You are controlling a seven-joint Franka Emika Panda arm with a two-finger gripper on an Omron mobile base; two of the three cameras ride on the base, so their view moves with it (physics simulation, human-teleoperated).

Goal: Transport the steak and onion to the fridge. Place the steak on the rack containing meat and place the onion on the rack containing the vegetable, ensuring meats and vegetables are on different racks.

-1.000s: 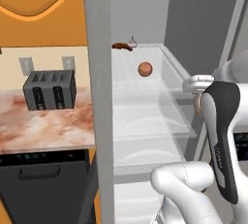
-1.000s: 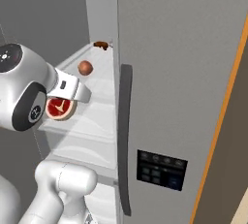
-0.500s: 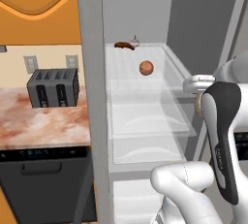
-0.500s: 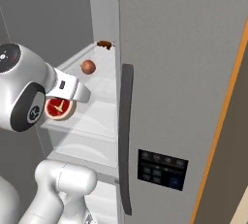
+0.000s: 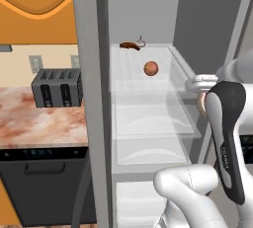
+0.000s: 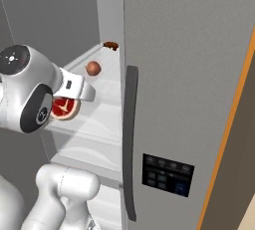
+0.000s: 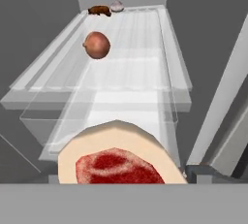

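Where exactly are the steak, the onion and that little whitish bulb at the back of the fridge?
steak (image 7: 118, 167): hand view, on its red top, close to the camera.
onion (image 5: 151, 68): left base view, middle of the brown ball on the shelf.
whitish bulb (image 7: 116, 6): hand view, its rounded body at the shelf's far end.

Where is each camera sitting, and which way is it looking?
Left base view: behind the arm's left, looking into the open fridge; white arm lower right, toaster on the counter.
Right base view: behind the arm's right, facing the fridge door; arm at left, steak at its gripper.
Hand view: on the hand, looking along the shelves; steak close below, one dark fingertip beside it.
All three share the onion on the shelf.
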